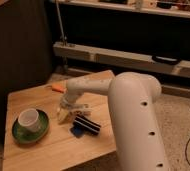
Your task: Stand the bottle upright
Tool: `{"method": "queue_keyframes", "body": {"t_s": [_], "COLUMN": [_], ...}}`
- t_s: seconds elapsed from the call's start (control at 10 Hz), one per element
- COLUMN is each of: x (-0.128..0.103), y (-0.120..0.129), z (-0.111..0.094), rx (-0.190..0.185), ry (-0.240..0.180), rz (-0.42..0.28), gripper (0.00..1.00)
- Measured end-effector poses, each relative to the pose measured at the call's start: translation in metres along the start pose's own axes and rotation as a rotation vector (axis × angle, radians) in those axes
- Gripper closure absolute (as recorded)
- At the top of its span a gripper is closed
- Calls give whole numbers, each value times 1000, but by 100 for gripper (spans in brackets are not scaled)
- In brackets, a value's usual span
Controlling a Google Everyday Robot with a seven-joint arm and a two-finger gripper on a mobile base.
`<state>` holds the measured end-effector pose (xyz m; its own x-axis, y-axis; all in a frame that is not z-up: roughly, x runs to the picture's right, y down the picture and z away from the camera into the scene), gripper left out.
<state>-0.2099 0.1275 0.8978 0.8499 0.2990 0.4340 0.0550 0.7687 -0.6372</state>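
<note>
My gripper (69,111) is low over the middle of the wooden table (48,152), at the end of my white arm (133,115) that reaches in from the right. A pale whitish-beige bottle (63,117) shows right under the gripper, tilted and close to the table top. The gripper covers part of it, and I cannot tell whether it is held. The bottle lies between the white cup (28,119) on the left and the flat black striped block (86,124) on the right.
The white cup stands on a green saucer (18,134) at the table's left. A small orange thing (56,88) lies near the far edge. A dark cabinet (18,45) stands behind on the left and a low shelf (128,55) runs along the back.
</note>
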Motion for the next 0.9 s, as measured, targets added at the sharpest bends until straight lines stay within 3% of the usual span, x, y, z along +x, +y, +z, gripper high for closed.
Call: {"method": "queue_keyframes", "body": {"t_s": [0.2, 0.9], "x": [3, -5], "y": [1, 2], "z": [0, 2], "rx": [0, -16], "ry": [5, 21], "rz": [10, 1], "gripper": [31, 98]}}
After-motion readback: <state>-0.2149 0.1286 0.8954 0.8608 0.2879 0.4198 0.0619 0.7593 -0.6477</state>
